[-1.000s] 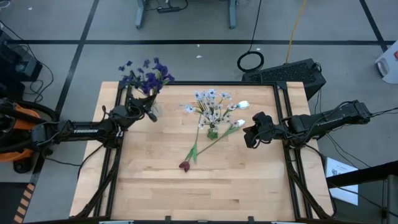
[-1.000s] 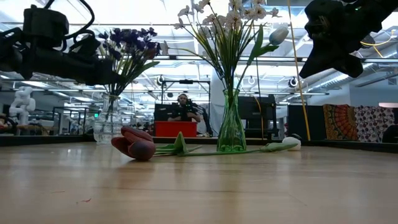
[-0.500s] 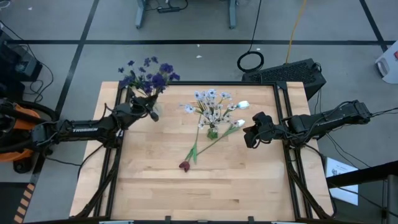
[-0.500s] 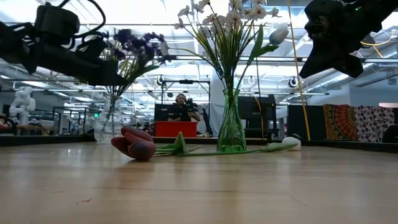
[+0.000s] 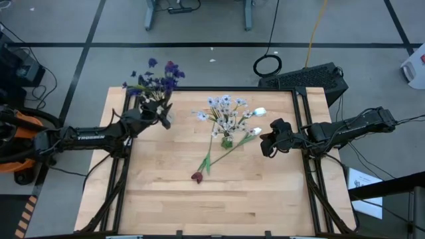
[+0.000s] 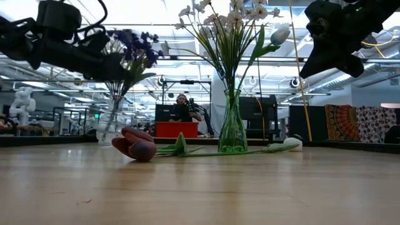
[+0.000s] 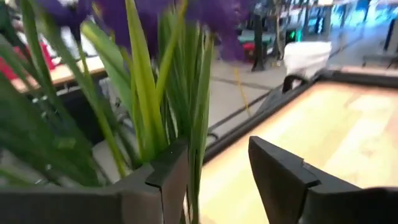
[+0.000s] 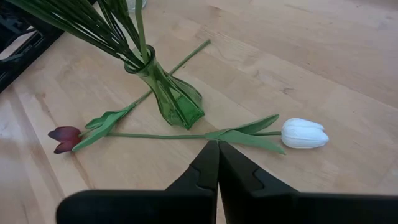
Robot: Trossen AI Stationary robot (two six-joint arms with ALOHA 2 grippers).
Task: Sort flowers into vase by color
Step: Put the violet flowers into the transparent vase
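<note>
Purple-blue flowers (image 5: 158, 78) stand bunched in a clear vase (image 6: 109, 122) at the tabletop's far left corner. Pale white-lilac flowers (image 5: 224, 114) and one white tulip bud (image 5: 259, 111) rise upright from a green vase (image 8: 171, 94) at centre. Beside that vase, a dark red tulip (image 8: 64, 138) and a white tulip (image 8: 304, 133) lie flat, their green stems crossing.

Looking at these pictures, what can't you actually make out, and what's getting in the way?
- Clear vase: its base is hidden in the low view behind the dark red tulip; in the high view the purple flowers and left gripper cover it.
- Purple blooms: blurred and cut off by the edge in the left wrist view.
- Whether any stem touches the left gripper's open fingers: unclear.
- Person behind the table: too small in the low view.
</note>
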